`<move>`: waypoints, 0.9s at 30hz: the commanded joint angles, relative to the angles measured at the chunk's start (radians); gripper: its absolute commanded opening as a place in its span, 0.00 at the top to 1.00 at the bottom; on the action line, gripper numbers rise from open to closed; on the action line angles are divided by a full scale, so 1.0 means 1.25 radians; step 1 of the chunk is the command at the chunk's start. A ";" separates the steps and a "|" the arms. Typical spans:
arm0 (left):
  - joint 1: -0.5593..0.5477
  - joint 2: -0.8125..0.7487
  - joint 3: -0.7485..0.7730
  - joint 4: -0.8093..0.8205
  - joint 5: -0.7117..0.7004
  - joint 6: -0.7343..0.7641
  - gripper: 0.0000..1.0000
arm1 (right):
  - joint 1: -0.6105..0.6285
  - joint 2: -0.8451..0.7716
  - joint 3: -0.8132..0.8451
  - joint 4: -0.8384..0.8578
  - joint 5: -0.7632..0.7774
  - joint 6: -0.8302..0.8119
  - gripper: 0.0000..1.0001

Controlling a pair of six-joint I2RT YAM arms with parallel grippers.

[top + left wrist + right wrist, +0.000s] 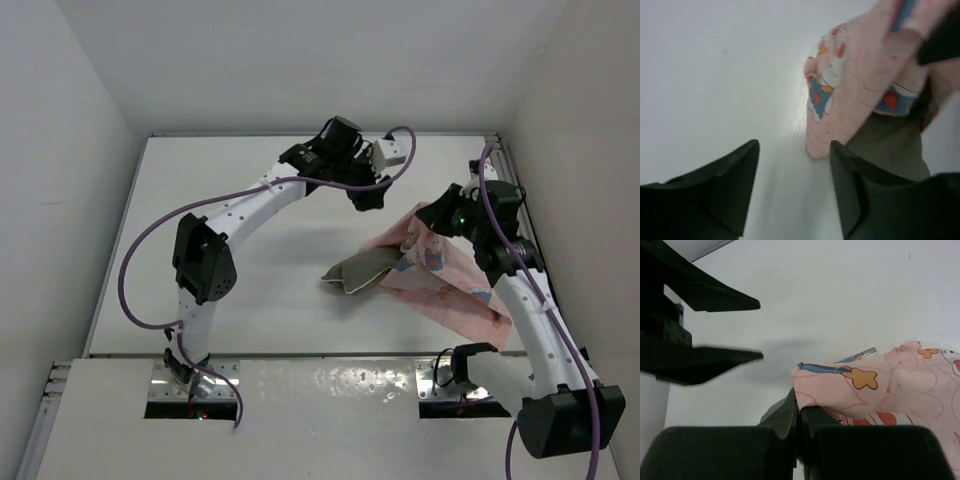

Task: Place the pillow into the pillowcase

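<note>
The pink printed pillowcase [452, 288] lies crumpled at the right of the table. The olive-brown pillow [358, 270] sticks out of its left side, partly covered by it. My right gripper [432, 222] is shut on a raised edge of the pillowcase [880, 385], the jaws [799, 402] pinching the fabric. My left gripper [368, 198] hovers just left of that edge, open, with only bare table between its fingers [795, 145]. In the left wrist view the pillowcase [855, 75] hangs over the pillow [890, 147], close to the right finger. The left gripper's fingers [705, 362] show at the left of the right wrist view.
White walls enclose the table [270, 244] at the back and both sides. The right arm [540, 330] runs close along the right wall. The left arm [240, 215] arches over the table's middle, with its purple cable looping to the left.
</note>
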 commanded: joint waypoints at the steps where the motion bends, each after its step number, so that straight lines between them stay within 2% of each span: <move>1: -0.014 -0.003 -0.030 -0.022 0.228 0.045 0.37 | -0.005 -0.030 0.019 0.033 0.005 -0.014 1.00; 3: -0.026 0.001 -0.071 0.004 0.270 0.051 0.29 | -0.005 -0.034 0.018 0.026 0.009 -0.014 1.00; 7: -0.039 0.047 -0.105 0.075 0.352 0.033 0.24 | -0.005 -0.038 0.017 0.027 0.009 -0.007 1.00; 10: -0.047 0.084 -0.112 0.103 0.468 0.021 0.18 | -0.005 -0.035 0.017 0.014 0.014 -0.005 1.00; 13: -0.054 0.130 -0.118 0.193 0.439 -0.068 0.19 | -0.004 -0.041 0.014 0.006 0.021 -0.003 1.00; 14: -0.058 0.146 -0.110 0.213 0.420 -0.127 0.30 | -0.004 -0.044 0.014 0.005 0.022 -0.003 1.00; 16: -0.057 0.208 -0.043 0.207 0.393 -0.162 0.55 | -0.004 -0.046 0.014 0.003 0.025 -0.002 1.00; 17: -0.057 0.224 -0.017 0.165 0.374 -0.168 0.89 | -0.005 -0.048 0.017 0.000 0.026 -0.003 1.00; 18: -0.057 0.246 0.007 0.144 0.365 -0.167 1.00 | -0.004 -0.048 0.017 -0.002 0.028 -0.005 1.00; 21: -0.049 0.205 0.006 0.105 0.323 -0.120 1.00 | -0.004 -0.041 0.019 -0.005 0.033 -0.007 1.00; 24: -0.042 0.164 0.051 0.001 0.143 -0.025 1.00 | -0.004 -0.029 0.029 -0.010 0.025 -0.012 1.00; 27: -0.032 0.146 0.100 -0.098 -0.170 0.035 1.00 | -0.005 -0.022 0.024 0.003 0.016 -0.010 1.00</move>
